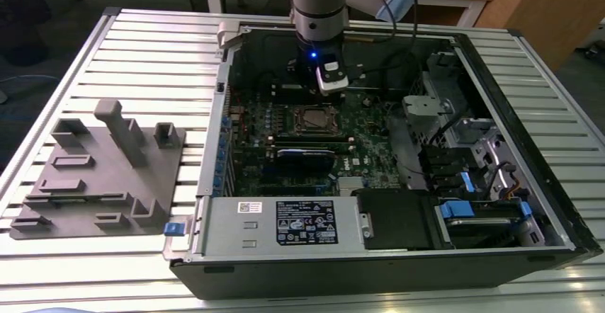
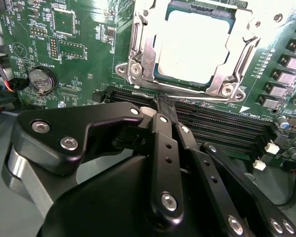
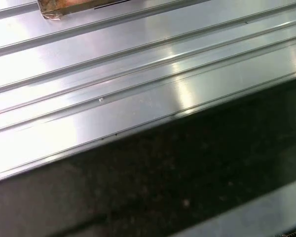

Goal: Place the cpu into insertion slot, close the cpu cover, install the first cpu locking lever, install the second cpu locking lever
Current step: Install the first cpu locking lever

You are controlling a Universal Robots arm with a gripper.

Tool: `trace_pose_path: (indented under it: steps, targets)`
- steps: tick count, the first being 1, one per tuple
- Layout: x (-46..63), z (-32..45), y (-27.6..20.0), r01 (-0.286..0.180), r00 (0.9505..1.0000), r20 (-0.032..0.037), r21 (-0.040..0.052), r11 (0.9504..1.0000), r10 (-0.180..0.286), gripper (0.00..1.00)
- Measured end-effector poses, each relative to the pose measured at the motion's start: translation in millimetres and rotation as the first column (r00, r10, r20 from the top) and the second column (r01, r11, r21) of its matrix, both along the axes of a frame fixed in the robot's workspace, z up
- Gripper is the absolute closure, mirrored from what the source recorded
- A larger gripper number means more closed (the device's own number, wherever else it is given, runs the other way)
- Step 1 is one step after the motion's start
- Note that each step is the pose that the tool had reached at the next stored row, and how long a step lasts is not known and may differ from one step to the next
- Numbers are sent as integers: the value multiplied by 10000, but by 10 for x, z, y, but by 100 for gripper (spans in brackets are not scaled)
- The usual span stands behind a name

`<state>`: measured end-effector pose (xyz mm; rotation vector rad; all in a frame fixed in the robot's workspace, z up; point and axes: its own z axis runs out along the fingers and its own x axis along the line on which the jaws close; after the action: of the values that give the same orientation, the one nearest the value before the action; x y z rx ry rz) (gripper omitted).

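Inside the open computer case [image 1: 378, 270], the gripper [image 2: 165, 104] hangs just beside the insertion slot [image 1: 295, 120]. Its fingers are pressed together with nothing seen between them, probably to give one narrow tip for working the socket hardware. The cpu [image 2: 197, 44] lies flat in the slot. The cpu cover [image 2: 244, 47] is down around it, framing its top and likely pinning it in place.

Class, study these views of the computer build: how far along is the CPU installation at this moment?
Done: the cpu lies in the insertion slot, with the cpu cover down around it. In hand: nothing; the gripper hovers beside the slot, jaws shut and empty. Left: the locking levers; whether either is latched cannot be told here.
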<state>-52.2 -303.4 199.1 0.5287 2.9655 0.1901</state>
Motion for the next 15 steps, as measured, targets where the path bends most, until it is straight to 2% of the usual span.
trace_pose_path:
  steps: [15]
  targets:
    - [38,-2,4,-2,10000,0,-104,9999,2,89]
